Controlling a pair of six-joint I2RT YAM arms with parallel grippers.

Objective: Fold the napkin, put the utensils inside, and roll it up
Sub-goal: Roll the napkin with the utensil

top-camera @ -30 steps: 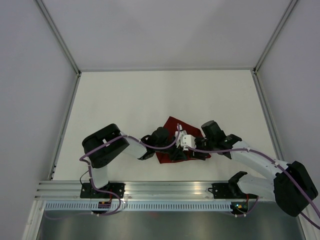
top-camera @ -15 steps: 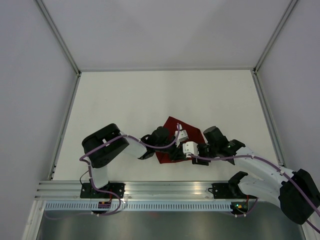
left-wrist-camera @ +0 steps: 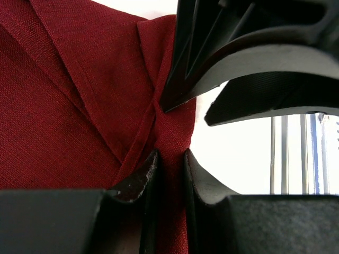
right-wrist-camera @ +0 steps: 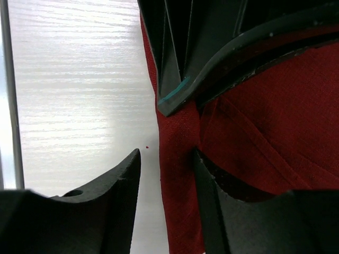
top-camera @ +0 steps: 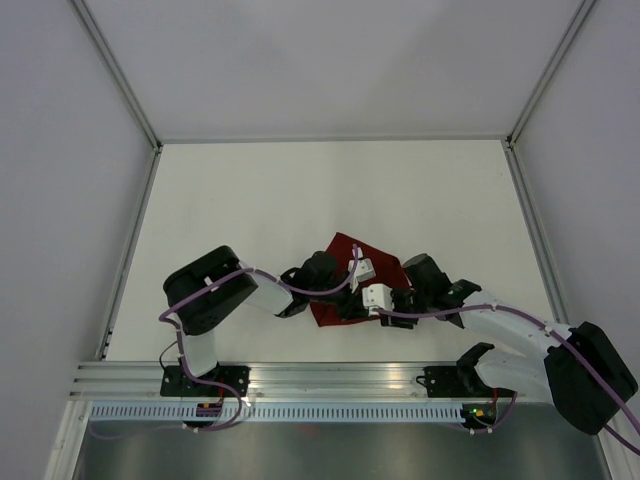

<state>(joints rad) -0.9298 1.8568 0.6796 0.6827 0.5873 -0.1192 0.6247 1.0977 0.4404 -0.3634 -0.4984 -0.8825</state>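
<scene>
The maroon napkin [top-camera: 347, 252] lies creased and partly folded on the white tabletop [top-camera: 300, 190], at about 6 o'clock from its centre, and in the top view much of it is hidden under the two wrists. The left fingers [left-wrist-camera: 150, 174], reaching in from 9 o'clock, are pressed together on a raised fold at the cloth's edge, pinching it. The right fingers [right-wrist-camera: 130, 172], reaching in from 3 o'clock and nearly tip to tip with the left ones, stand spread astride the same edge strip, one touching the cloth and the other over bare tabletop.
</scene>
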